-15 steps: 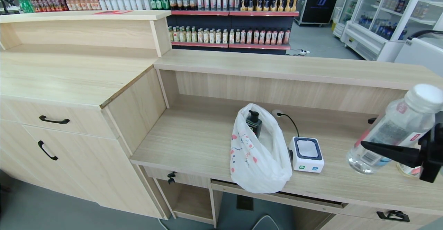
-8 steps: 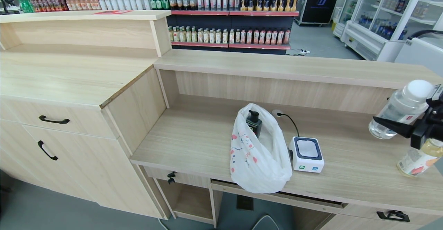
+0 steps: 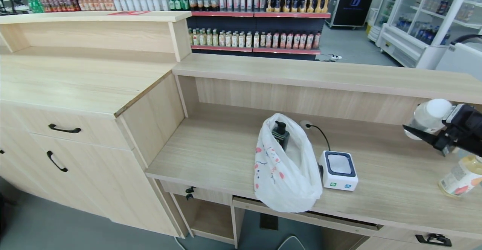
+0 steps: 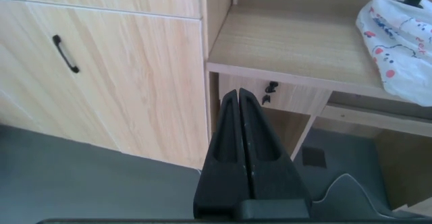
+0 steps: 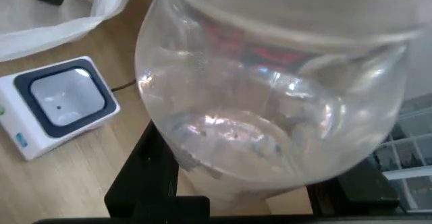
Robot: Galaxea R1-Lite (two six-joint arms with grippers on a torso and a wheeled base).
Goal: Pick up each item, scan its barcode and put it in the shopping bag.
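My right gripper is shut on a clear water bottle with a white cap, held above the right part of the counter. Seen from the right wrist, the bottle hangs close, to the right of the white barcode scanner. The scanner sits on the counter beside the white patterned shopping bag, which holds a dark pump bottle. A yellow juice bottle stands at the counter's right end, below the gripper. My left gripper is shut on nothing, low beside the cabinet, left of the bag.
The counter has a raised back ledge and a taller cabinet with black handles to the left. A cable runs from the scanner to the back wall. Shop shelves of bottles stand behind.
My right gripper has carried the water bottle slightly down and back from the counter's front, turning it so its cap faces the head camera. The head view has shifted slightly.
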